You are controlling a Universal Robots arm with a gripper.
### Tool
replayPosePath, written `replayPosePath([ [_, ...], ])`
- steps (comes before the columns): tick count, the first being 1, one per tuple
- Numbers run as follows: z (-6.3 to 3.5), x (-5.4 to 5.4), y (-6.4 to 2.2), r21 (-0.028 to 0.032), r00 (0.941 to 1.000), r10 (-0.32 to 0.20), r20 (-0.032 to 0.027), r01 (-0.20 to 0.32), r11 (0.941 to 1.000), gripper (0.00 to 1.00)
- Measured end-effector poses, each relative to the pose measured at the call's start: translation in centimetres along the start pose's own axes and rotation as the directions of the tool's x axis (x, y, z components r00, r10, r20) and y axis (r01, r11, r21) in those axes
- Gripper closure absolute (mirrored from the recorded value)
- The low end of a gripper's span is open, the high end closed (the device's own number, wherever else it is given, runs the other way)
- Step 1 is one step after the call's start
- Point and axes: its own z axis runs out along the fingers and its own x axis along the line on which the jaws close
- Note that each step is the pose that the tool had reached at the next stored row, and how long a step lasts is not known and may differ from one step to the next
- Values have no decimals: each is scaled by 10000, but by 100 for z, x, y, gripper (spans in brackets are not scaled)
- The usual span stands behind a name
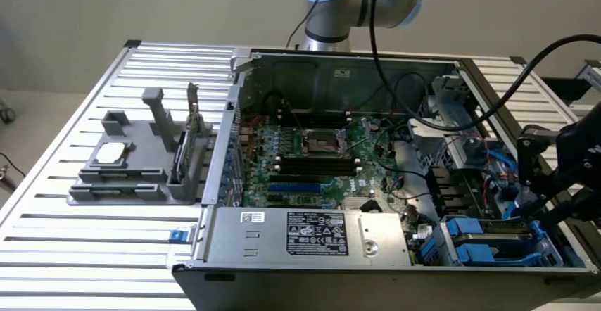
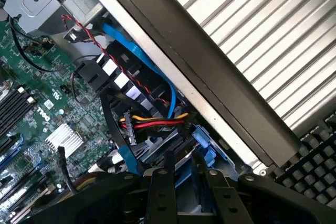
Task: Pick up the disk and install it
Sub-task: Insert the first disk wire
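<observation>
Gripper (image 2: 182, 158): clamped on disk (image 2: 184, 178), low over bay (image 1: 488, 249)
Risk: snagging cables (image 2: 152, 124); jamming in bay
Cause: tilted entry; crowded wiring

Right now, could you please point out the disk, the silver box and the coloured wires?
disk (image 1: 502, 233): exterior view, grey top face.
silver box (image 1: 317, 233): exterior view, its label.
coloured wires (image 2: 155, 125): wrist view, red strand.

Disk (image 1: 497, 235) seemingly in case (image 1: 310, 283) corner
</observation>
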Motion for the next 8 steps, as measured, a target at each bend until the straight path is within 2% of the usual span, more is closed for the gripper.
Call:
replayPosePath([
  [2, 2, -4, -3, -109, 9999, 74, -99, -75, 9999, 73],
  [6, 11, -4, -4, -397, 9984, 429, -369, -444, 9982, 73],
  [8, 12, -4, -3, -503, 9974, 542, -474, -565, 9971, 73],
])
